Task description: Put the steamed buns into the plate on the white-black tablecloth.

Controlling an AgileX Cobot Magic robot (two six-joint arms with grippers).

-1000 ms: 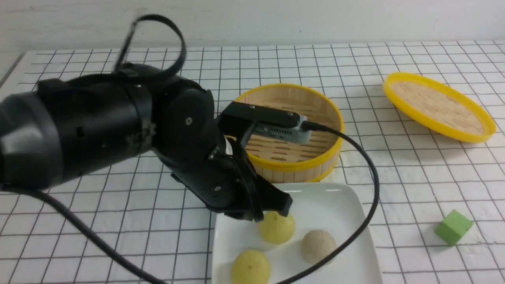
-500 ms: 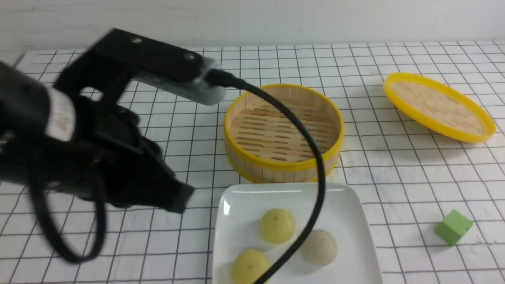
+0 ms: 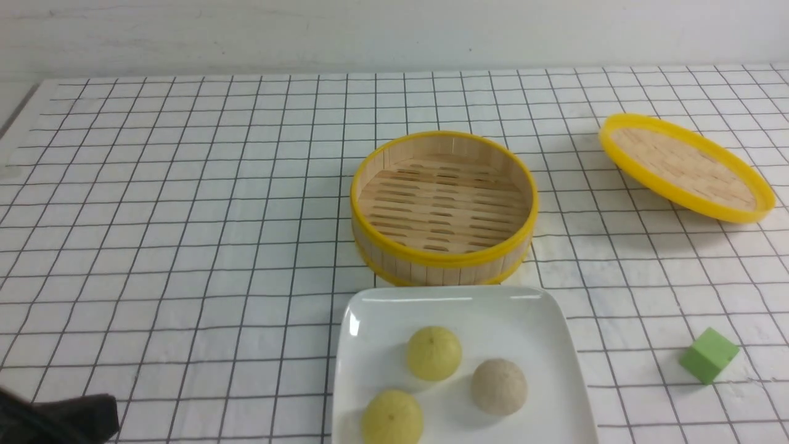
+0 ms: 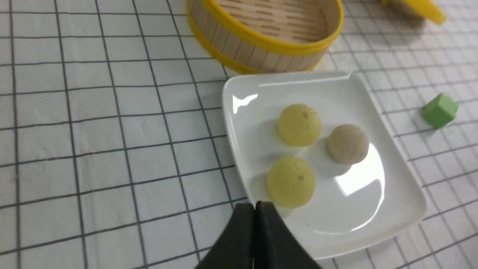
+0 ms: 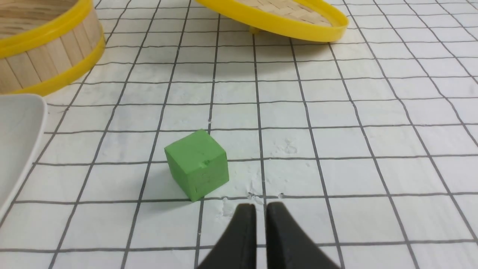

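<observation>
So the whole worktop is covered by a white-black tablecloth (image 3: 185,203), thin black grid on white. Biggest thing on it is the round bamboo basket (image 3: 444,209) with the yellow rim, sitting about in the middle, nothing in it. Its lid (image 3: 685,166) is off to the right, well apart, propped at a tilt. Just in front of the basket, right up by its wall, is the white square plate (image 3: 376,345). All three steamed buns are in the plate: one yellow bun (image 3: 433,353) toward the basket side, a second yellow one (image 3: 392,417) nearest the robot, and the beige-grey bun (image 3: 499,386) to their right. They sit close but don't touch. A little green cube (image 3: 709,354) is out on the cloth to the right of the plate, clear of it.

The left gripper (image 4: 255,209) is pinched fully closed with nothing in it, hanging well to the left of the plate. The right gripper (image 5: 260,211) has just a thin gap between its tips, empty, hovering well short of the cube without touching it.
</observation>
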